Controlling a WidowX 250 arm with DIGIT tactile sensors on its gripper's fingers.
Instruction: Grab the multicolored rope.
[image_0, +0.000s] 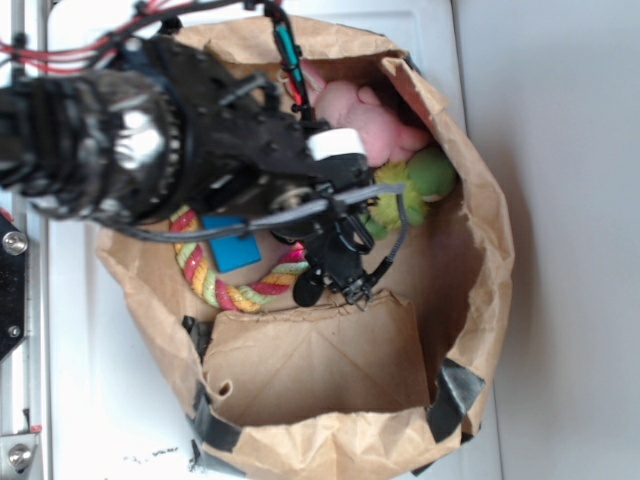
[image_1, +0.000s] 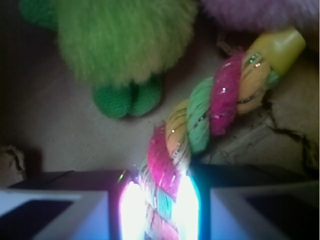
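Note:
The multicolored rope (image_0: 212, 282), a thick twisted cord of red, yellow and pale green strands, curves in a U on the floor of the brown paper bag (image_0: 470, 230). My gripper (image_0: 332, 287) is down inside the bag at the rope's right end. In the wrist view the rope (image_1: 200, 115) runs from a yellow end cap at the upper right down between my fingers. The gripper (image_1: 160, 202) is shut on the rope, with bright glare on both inner pads.
A blue block (image_0: 232, 242) lies inside the rope's curve. A green-yellow plush toy (image_0: 418, 182), also in the wrist view (image_1: 120, 45), and a pink plush (image_0: 352, 112) lie at the bag's far side. The bag walls ring the gripper. A folded paper flap (image_0: 320, 360) is below.

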